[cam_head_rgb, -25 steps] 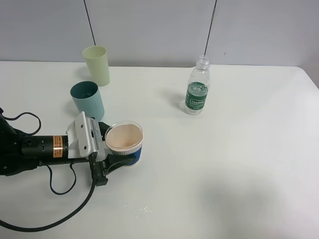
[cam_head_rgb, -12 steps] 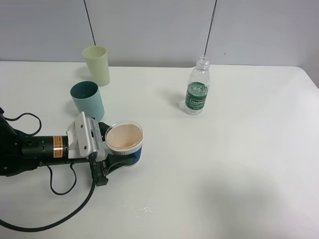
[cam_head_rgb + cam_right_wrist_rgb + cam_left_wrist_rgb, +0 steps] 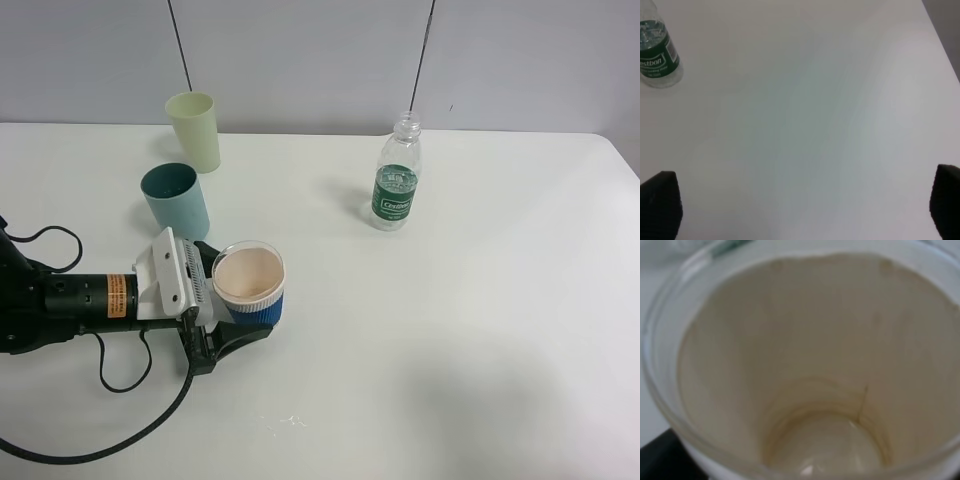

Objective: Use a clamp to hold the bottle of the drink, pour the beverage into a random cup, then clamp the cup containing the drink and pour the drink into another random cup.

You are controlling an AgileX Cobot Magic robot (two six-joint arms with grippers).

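Note:
My left gripper (image 3: 238, 303) is opening at a white paper cup with a blue sleeve (image 3: 249, 285), near the table's front left. In the left wrist view the cup's beige inside (image 3: 810, 365) fills the frame, and I cannot tell whether it holds liquid. A clear uncapped bottle with a green label (image 3: 398, 178) stands upright at the back centre-right, and also shows in the right wrist view (image 3: 657, 55). A teal cup (image 3: 176, 198) and a pale green cup (image 3: 195, 130) stand upright at the back left. My right gripper (image 3: 801, 205) is open and empty over bare table, away from the bottle.
The white table (image 3: 480, 330) ends at its right edge (image 3: 940, 45), seen in the right wrist view. The left arm's black cable (image 3: 130, 375) loops on the table beside the arm. The teal cup stands close behind the left gripper.
The left gripper has turned slightly and begun to open at the cup; more of the blue sleeve shows and the rim looks narrower. Bottle and other cups have not moved.

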